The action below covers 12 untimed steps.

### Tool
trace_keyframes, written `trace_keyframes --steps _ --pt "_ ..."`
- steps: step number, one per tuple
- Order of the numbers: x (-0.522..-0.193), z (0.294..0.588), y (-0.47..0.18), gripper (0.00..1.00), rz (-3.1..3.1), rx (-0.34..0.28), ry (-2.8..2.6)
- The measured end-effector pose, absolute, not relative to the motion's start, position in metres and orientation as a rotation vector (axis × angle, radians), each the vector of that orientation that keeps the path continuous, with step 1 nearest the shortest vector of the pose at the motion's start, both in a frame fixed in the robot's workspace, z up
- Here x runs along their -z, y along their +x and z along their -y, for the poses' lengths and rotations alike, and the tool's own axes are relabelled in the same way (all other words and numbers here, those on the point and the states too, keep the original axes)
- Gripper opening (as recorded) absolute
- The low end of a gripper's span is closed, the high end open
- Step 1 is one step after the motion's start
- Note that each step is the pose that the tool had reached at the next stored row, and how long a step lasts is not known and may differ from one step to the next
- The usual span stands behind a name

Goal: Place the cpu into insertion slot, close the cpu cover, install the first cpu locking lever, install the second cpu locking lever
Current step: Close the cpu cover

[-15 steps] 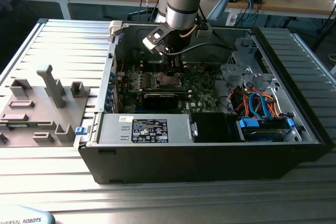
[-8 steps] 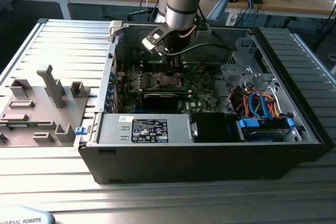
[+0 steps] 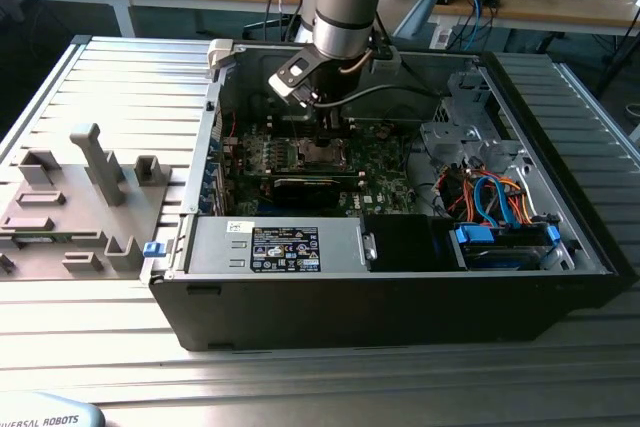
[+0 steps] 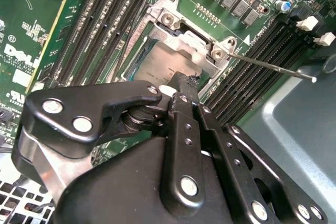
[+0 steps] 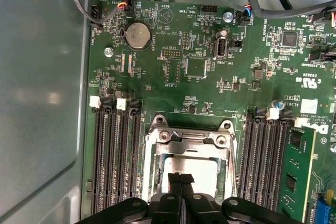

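The cpu (image 5: 207, 174) lies flat in the insertion slot (image 5: 157, 124) on the green board, its silvery top showing through the cut-out. The cpu cover (image 5: 189, 139) rests down around it, also seen as the cpu cover (image 4: 202, 51) in the second wrist view. My gripper (image 5: 181, 178) is shut with nothing between its fingers, the tips just over the cpu (image 4: 157, 64). In the exterior view the gripper (image 3: 322, 129) hangs inside the open computer case above the socket. A thin metal locking lever (image 4: 273, 67) sticks out sideways from one socket corner.
Long black memory slots (image 5: 115, 156) flank the socket on both sides. A power supply (image 3: 275, 245) and a drive bay with blue cables (image 3: 495, 212) sit along the case front. A grey fixture block (image 3: 75, 207) lies on the exterior view's left.
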<state>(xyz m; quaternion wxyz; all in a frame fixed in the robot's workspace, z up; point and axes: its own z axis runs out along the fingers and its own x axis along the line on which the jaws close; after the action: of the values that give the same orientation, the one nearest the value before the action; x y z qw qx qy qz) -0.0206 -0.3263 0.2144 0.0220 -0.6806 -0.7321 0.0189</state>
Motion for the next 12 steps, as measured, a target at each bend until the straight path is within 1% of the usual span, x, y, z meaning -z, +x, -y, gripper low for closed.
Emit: trace_keyframes --steps 12 --pt "-0.211 0.326 -0.035 0.11 2.269 -0.059 -2.109"
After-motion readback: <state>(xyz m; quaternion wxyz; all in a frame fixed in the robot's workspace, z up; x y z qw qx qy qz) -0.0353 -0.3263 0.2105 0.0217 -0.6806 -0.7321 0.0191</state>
